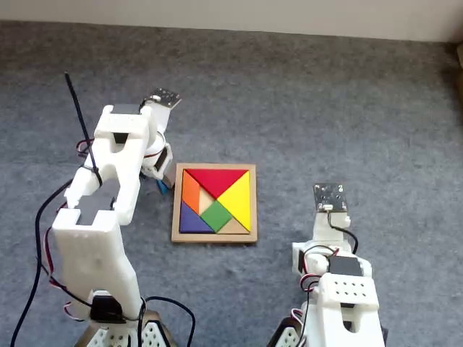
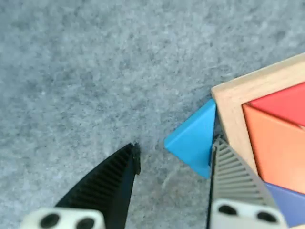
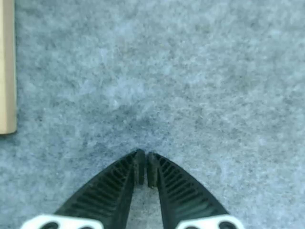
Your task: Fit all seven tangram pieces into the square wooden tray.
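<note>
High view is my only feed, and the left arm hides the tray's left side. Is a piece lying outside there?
Observer: Yes. A blue triangle lies on the carpet, right at the wooden tray's outer corner.
Operator: Is the left pincer on it?
Observer: The left pincer is open and straddles the triangle without clamping it.
Operator: And the right pincer?
Observer: The right pincer is shut, over carpet, with the tray's edge off to one side.
</note>
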{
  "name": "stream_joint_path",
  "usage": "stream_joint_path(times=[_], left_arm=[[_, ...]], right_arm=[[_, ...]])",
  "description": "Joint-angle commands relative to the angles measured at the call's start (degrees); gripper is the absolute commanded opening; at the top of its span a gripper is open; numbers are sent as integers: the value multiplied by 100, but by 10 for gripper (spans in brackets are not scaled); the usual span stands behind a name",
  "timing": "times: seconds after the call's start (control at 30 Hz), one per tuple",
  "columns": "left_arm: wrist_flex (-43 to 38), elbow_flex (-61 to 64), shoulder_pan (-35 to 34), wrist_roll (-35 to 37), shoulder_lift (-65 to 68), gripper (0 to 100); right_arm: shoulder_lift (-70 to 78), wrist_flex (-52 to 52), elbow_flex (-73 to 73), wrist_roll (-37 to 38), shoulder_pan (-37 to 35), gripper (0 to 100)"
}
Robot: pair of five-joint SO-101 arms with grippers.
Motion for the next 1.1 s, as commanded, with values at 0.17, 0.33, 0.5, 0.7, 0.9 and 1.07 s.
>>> stream_joint_path(times=[0.17,0.33,0.5,0.7,0.9,1.07], left_arm=[[-18,-48,31,-44,-57,130],[-18,-66,40,-44,-75,126],[255,4,145,-44,-690,126],[712,4,611,-44,-1560,126],[686,-40,716,-9,-1684,130],[677,-57,321,-35,-1367,218]], right_arm=[[-13,-189,110,62,22,36],[-13,-189,119,62,22,36],[-13,-189,119,62,22,36],[-13,-189,119,62,22,36],[-13,-189,119,62,22,36],[-13,-189,119,62,22,36]])
